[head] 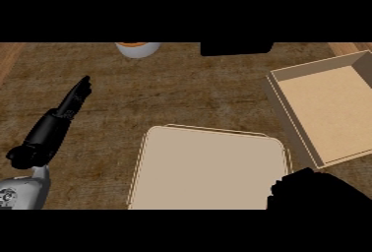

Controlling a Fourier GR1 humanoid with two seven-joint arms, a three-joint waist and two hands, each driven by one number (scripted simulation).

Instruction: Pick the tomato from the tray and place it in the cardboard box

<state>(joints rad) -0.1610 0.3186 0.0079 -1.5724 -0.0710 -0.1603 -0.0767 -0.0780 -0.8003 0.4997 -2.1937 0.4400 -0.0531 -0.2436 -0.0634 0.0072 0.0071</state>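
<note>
**Tomato out of sight, right hand at the tray corner**

Your right hand (312,191) shows only as a dark mass at the lower right of the frame, just beside the corner of the flat beige rectangular tray (207,170). You cannot tell whether it is closed on something. No tomato is visible on the tray, so it is probably hidden in this hand. The open brown cardboard box (330,110), at the right, holds nothing. The next move is likely to lift and carry toward it. Your left hand (54,125) rests at the left, fingers straight, holding nothing.
</note>
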